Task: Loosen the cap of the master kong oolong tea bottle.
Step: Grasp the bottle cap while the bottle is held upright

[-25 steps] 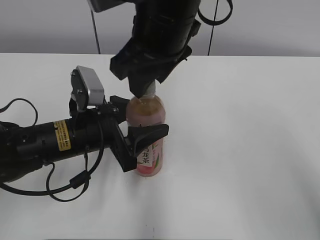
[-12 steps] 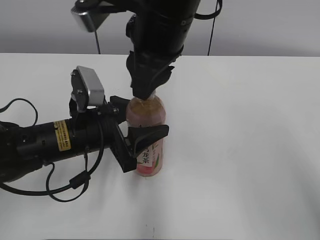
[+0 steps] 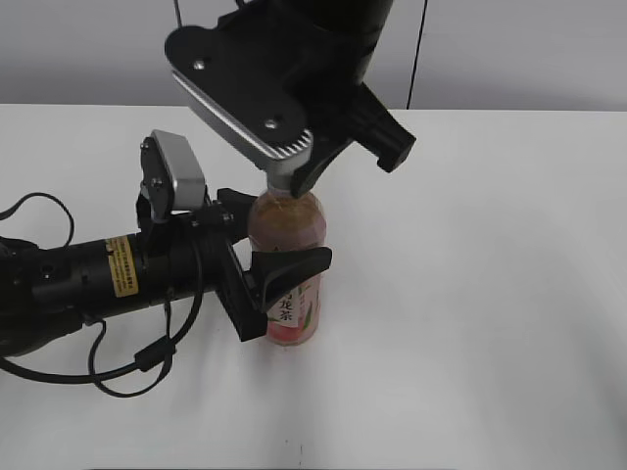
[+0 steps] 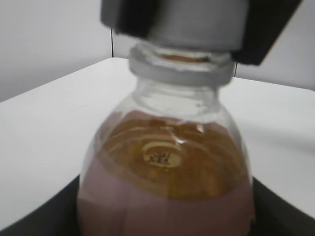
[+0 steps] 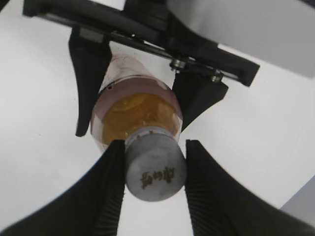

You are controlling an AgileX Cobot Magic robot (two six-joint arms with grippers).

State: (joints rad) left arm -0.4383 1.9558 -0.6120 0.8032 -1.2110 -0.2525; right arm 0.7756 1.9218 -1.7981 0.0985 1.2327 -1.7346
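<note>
Between the ribbed pads of the right gripper [image 5: 150, 189], the cap [image 5: 155, 172] is clamped from both sides. Over the last second this gripper has been rotated about the neck, so the unscrewing turn is judged under way. Below it, the master kong oolong tea bottle [image 3: 286, 264] is held upright by the left gripper [image 3: 263, 264], clenched around its body.

Bottle [image 3: 286, 279] upright on table [image 3: 490, 294] (left-centre)
</note>
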